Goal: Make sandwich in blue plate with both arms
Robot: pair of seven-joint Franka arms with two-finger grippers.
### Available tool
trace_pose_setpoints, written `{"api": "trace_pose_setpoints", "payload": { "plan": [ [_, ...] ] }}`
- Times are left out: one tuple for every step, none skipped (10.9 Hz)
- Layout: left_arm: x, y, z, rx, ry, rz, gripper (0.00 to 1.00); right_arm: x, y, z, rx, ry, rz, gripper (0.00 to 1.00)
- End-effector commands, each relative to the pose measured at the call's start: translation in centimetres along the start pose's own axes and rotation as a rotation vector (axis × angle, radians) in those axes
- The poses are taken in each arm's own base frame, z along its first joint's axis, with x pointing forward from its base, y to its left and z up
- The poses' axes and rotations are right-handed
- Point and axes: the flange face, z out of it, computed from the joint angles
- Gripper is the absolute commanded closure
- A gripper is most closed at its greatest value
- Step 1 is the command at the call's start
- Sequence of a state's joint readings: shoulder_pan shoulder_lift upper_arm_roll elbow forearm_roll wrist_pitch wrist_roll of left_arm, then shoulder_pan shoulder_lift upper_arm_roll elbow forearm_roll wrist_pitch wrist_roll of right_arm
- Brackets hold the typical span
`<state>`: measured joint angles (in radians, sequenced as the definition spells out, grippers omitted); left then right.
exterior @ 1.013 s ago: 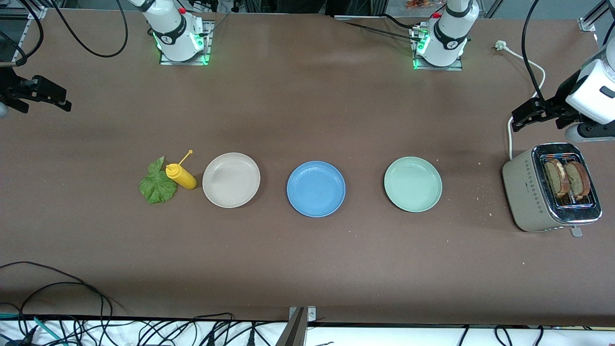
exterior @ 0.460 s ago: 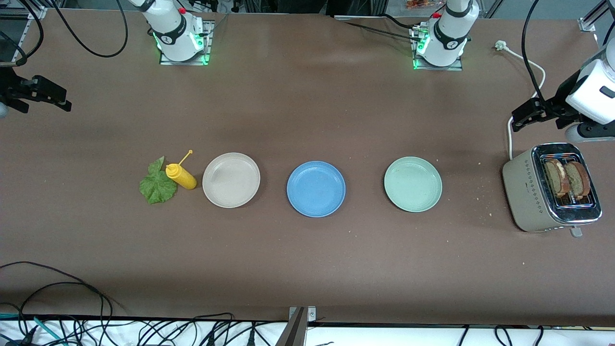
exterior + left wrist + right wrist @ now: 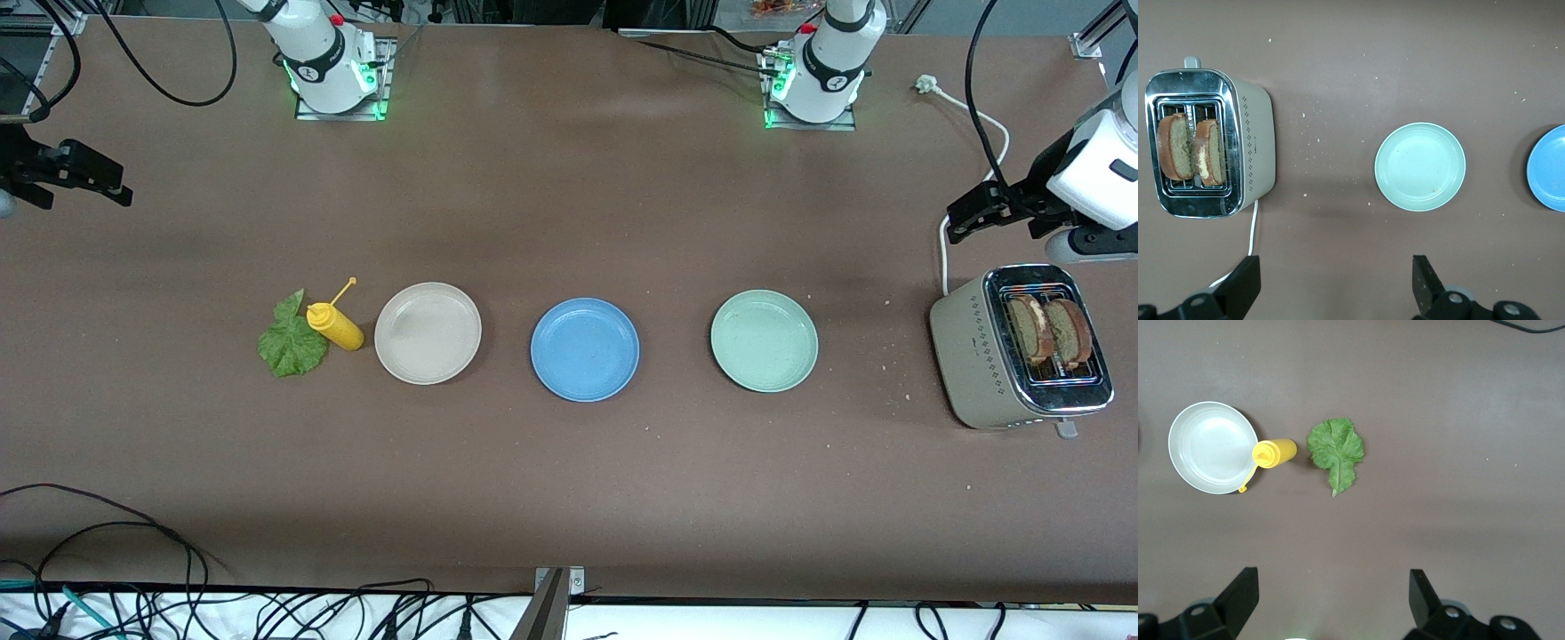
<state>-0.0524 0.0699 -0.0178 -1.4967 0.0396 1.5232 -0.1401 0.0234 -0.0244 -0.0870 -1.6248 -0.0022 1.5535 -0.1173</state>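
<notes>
Two pincers (image 3: pixel 1331 287) (image 3: pixel 1331 600) wide, empty; round matte blue plate (image 3: pixel 584 348) bare; ruffled lettuce (image 3: pixel 291 342) flat

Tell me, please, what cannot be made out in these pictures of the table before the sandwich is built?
- Two brown toasted bread slices: lower parts hidden in the beige toaster, every view.
- Right gripper: arm cut off by the front view's edge.
- Round blue plate: cut by the left wrist view's edge.
- Yellow squeeze bottle: any label too small.

Blue plate (image 3: pixel 584 349) bare — bread slices (image 3: pixel 1049 332) upright in toaster (image 3: pixel 978 356)
</notes>
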Motion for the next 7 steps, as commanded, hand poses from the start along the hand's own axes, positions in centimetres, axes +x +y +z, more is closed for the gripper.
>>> {"api": "trace_pose_setpoints", "payload": {
  "plan": [
    [0.3,-0.2,-0.6,0.014,0.01,0.007,0.0,-0.4,-0.3,-0.8,0.018,0.004,0.007,0.0],
    [0.4,-0.3,-0.5,0.006,0.009,0.004,0.0,-0.4,-0.3,-0.8,0.018,0.004,0.007,0.0],
    [0.8,-1.4,-0.2,0.004,0.011,-0.015,0.0,-0.4,-0.3,-0.8,0.018,0.004,0.007,0.0],
    [1.1,-1.8,-0.4,-0.001,0.033,-0.023,0.0,-0.4,-0.3,-0.8,0.018,0.004,0.007,0.0],
    [1.8,-1.8,-0.1,0.0,0.053,-0.024,0.0,-0.4,-0.3,-0.8,0.018,0.004,0.006,0.0],
    [1.8,-2.2,-0.1,-0.002,0.053,-0.03,0.0,-0.4,-0.3,-0.8,0.018,0.004,0.007,0.0],
    [1.9,-3.0,0.0,0.012,0.052,-0.047,0.0,-0.4,-0.3,-0.8,0.018,0.004,0.006,0.0]
  ]
}}
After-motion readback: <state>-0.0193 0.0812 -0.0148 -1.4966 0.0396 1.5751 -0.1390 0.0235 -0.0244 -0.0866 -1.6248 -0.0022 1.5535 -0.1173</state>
